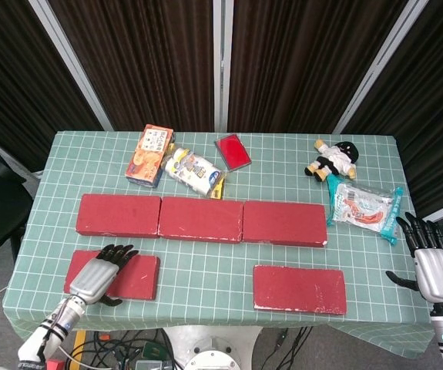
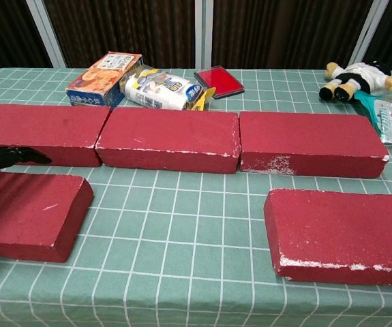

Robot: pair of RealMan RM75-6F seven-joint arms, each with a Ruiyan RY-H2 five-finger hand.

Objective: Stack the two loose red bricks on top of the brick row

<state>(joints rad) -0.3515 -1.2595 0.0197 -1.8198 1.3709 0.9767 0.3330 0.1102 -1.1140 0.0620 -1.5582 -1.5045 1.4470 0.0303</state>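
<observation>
On the green checked tablecloth (image 1: 206,258) a row of three flat rectangular red bricks (image 1: 200,219) lies end to end across the middle, a level bed for a second layer. The two loose bricks sit nearer the robot: the left loose red brick (image 1: 140,274) in front of the row's left end, the right loose red brick (image 1: 299,288) in front of its right end, both flat on the cloth and apart from the row. The left hand (image 1: 100,276) hangs over the outer and middle part of the left loose brick with its fingers (image 2: 18,156) stretched forward and spread, holding nothing; whether the palm touches the brick I cannot tell, but the pose looks like the lead-in to a grasp across the brick's width. The right hand (image 1: 431,264) stands off the table's right edge, fingers upright and apart, empty, well clear of its brick. Behind the row lie an orange snack box (image 1: 149,155), a white-and-blue packet (image 1: 194,173), a small red case (image 1: 233,151), a black-and-white plush doll (image 1: 332,159) and a clear pouch with red print (image 1: 364,204), none blocking the row's top.
</observation>
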